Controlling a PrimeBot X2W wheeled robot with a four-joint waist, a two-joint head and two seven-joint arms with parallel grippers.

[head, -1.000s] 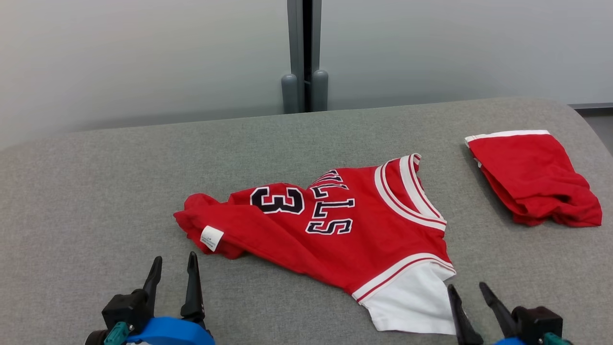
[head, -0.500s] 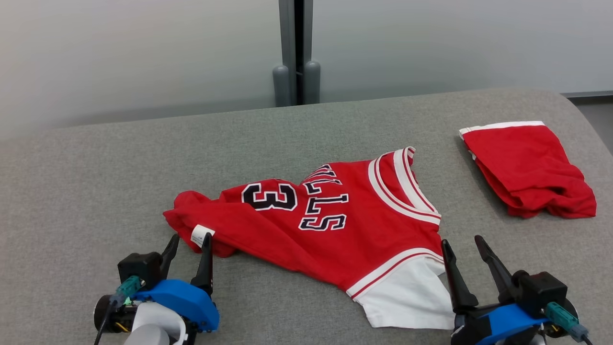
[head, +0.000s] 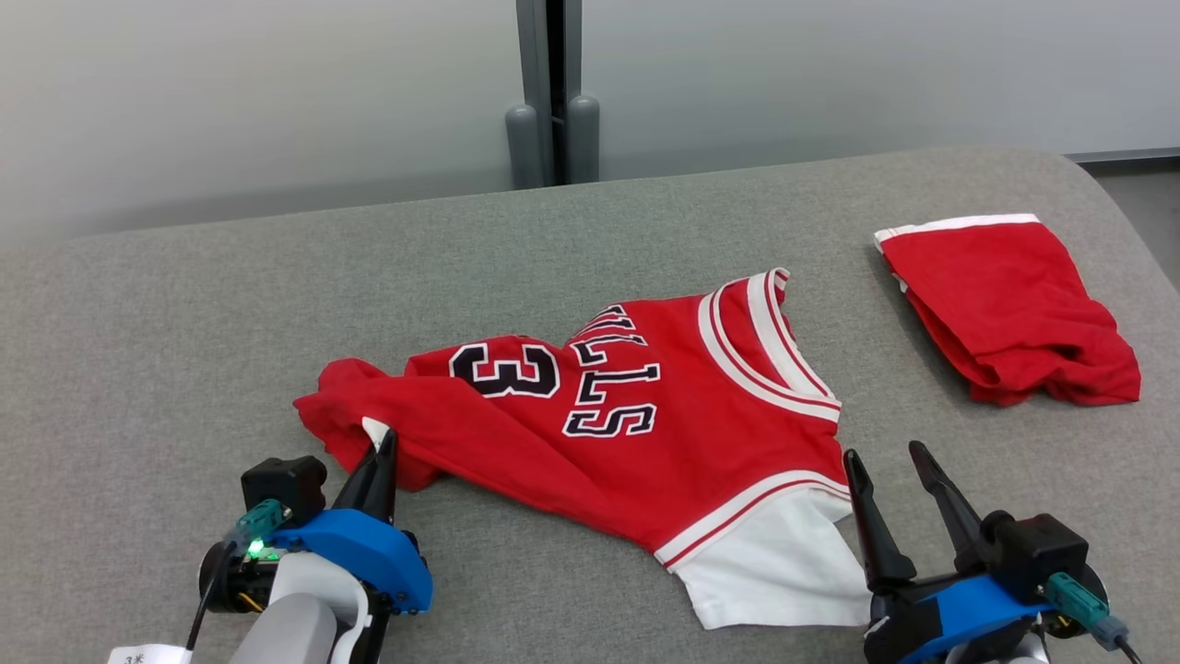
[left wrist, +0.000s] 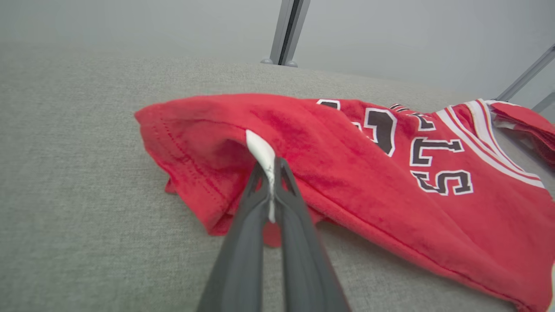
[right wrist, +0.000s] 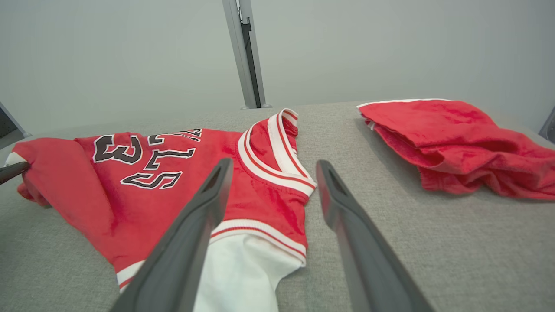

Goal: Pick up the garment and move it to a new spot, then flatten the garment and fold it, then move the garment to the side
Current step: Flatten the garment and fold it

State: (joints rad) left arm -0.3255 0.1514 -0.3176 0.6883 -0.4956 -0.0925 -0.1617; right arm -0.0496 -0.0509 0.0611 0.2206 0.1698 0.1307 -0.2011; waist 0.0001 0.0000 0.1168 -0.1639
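A red jersey (head: 645, 433) with a black "3" is lying crumpled near the middle of a grey bench (head: 184, 323), its white-trimmed collar lying toward the right. The left jaws are clamping together on the white tag (left wrist: 260, 149) at the jersey's bunched left end. The right jaws are standing apart, holding nothing, just beside the jersey's white panel at its near right corner. A folded red cloth (head: 1005, 304) is lying well apart at the far right.

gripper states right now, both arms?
left gripper: jaws shut on the white tag of the jersey.
right gripper: jaws open, holding nothing.
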